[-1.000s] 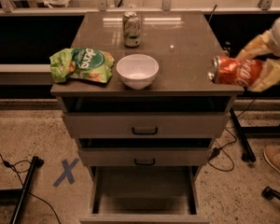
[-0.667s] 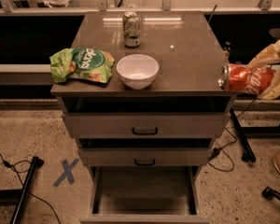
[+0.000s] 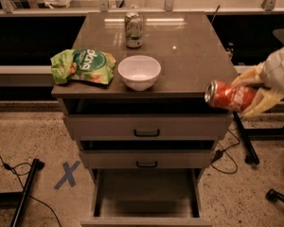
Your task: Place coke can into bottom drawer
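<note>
The coke can is red-orange with a silver end and lies on its side in the air, held in my gripper at the right edge of the cabinet, about level with the cabinet top. The yellowish fingers close around the can from the right. The bottom drawer is pulled open below and to the left, and its flat floor is bare. The can is well above the drawer and off to its right.
On the cabinet top stand a green-and-silver can, a white bowl and a green chip bag. Two shallower drawers with black handles are slightly open. A blue X marks the floor at left; chair legs stand at right.
My gripper with the coke can has moved down and slightly back to the left, from the cabinet top's right edge to its front right corner.
</note>
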You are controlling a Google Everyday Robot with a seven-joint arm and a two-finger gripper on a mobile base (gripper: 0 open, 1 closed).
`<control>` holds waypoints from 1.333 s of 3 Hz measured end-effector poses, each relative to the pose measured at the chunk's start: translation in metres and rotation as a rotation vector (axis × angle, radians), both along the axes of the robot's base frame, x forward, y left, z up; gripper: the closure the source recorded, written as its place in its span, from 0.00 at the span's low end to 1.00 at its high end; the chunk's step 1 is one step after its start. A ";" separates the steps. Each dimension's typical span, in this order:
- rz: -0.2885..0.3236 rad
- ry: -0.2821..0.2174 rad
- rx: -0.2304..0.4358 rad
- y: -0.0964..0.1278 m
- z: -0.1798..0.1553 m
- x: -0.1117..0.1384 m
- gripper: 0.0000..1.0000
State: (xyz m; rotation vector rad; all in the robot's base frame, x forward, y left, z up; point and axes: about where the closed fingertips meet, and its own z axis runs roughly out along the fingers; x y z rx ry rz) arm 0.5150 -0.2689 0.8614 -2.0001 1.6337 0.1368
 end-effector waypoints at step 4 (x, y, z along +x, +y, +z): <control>0.002 0.018 0.219 0.032 -0.183 -0.018 1.00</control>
